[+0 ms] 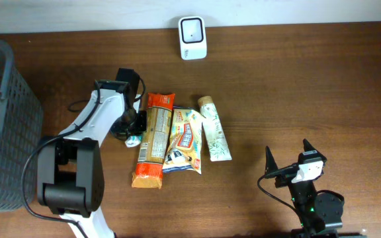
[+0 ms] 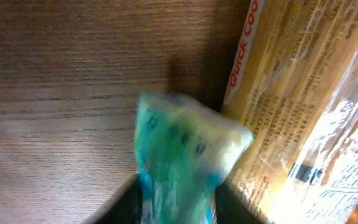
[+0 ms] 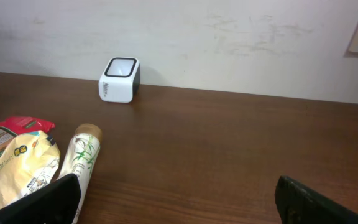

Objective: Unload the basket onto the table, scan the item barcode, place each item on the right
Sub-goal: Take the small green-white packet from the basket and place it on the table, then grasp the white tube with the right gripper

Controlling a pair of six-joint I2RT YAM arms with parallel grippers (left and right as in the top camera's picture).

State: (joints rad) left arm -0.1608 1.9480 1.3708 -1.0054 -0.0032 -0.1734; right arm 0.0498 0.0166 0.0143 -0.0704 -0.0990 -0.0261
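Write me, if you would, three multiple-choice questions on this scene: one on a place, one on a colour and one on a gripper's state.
1. Where on the table does the white scanner stand?
A. at the near edge
B. at the far edge
C. in the middle

2. What colour is the small packet beside the noodle pack?
A. red
B. black
C. teal

3. How is the right gripper?
A. open and empty
B. shut, empty
C. shut on the scanner

Answers:
1. B, as the overhead view shows it at the far edge.
2. C, as the left wrist view shows it teal.
3. A, as its fingers stand wide apart with nothing between them.
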